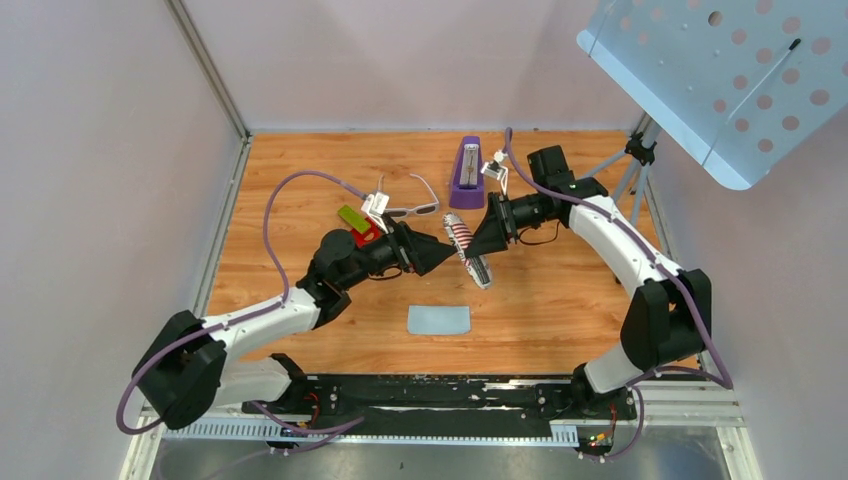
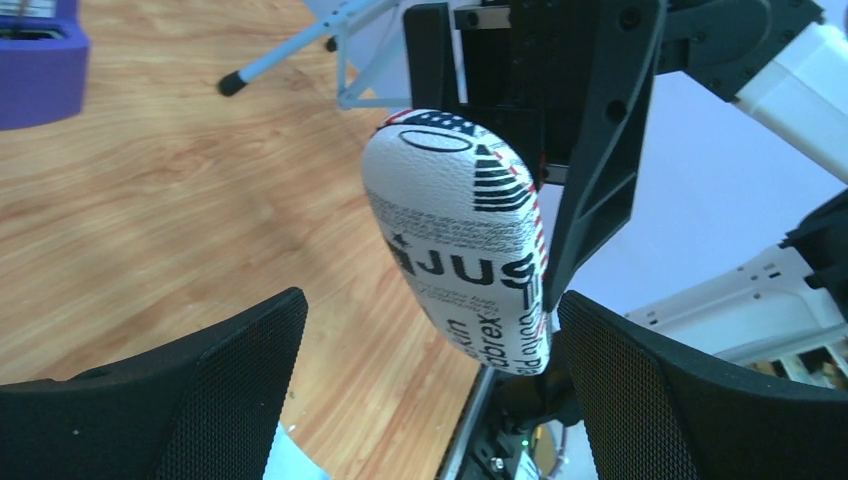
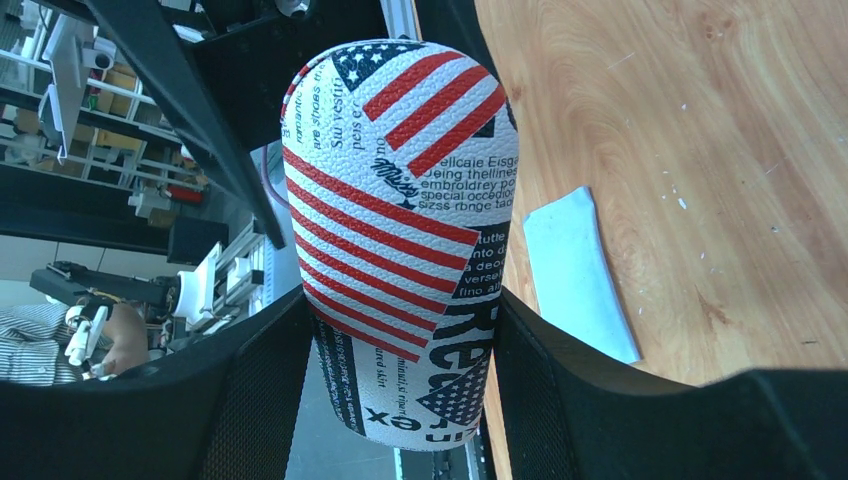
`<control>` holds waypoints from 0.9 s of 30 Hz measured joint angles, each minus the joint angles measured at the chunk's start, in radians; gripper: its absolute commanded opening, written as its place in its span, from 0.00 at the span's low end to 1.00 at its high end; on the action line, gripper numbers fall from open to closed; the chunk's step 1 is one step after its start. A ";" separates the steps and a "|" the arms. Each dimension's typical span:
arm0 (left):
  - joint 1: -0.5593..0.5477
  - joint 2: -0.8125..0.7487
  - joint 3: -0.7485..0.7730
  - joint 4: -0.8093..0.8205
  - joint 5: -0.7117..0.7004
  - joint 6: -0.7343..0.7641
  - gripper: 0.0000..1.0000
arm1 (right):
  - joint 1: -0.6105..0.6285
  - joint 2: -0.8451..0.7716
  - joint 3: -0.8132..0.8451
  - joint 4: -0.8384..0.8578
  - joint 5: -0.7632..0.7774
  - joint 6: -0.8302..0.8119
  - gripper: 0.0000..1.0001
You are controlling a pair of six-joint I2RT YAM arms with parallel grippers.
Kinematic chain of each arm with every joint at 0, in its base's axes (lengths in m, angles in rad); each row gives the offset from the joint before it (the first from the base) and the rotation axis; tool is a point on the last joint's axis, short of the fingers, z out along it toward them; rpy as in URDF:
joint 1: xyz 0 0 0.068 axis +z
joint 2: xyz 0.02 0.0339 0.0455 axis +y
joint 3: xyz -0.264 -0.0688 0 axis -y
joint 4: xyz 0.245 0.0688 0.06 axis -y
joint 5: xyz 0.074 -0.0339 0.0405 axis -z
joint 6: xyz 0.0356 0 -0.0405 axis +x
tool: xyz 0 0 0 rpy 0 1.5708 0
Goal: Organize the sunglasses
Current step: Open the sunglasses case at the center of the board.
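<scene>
Above the middle of the table [image 1: 560,290], the patterned case [image 1: 468,250] is held off the wood by the right gripper [image 3: 400,300], its 2 fingers pressed against either side. Facing it, the left gripper [image 2: 432,305] stands spread wide around the case's end, not closed on it. The sunglasses [image 1: 413,208] lie on the wood behind the left arm, arms unfolded, apart from the case. The case seems shut, though its seam is hard to see. I'd judge the job barely begun: opening, folding and packing remain, and the blue cloth [image 1: 438,320] lies unused.
</scene>
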 measured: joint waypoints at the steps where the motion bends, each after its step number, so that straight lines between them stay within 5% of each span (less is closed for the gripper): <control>1: -0.005 0.009 0.000 0.017 0.006 -0.010 1.00 | 0.000 -0.004 -0.006 0.005 -0.003 0.006 0.22; 13: -0.031 0.099 0.000 0.170 0.056 -0.082 0.86 | 0.000 -0.005 -0.042 0.065 -0.064 0.061 0.22; 27: -0.029 0.181 -0.007 0.346 0.088 -0.164 0.39 | -0.019 -0.020 -0.069 0.098 -0.094 0.082 0.20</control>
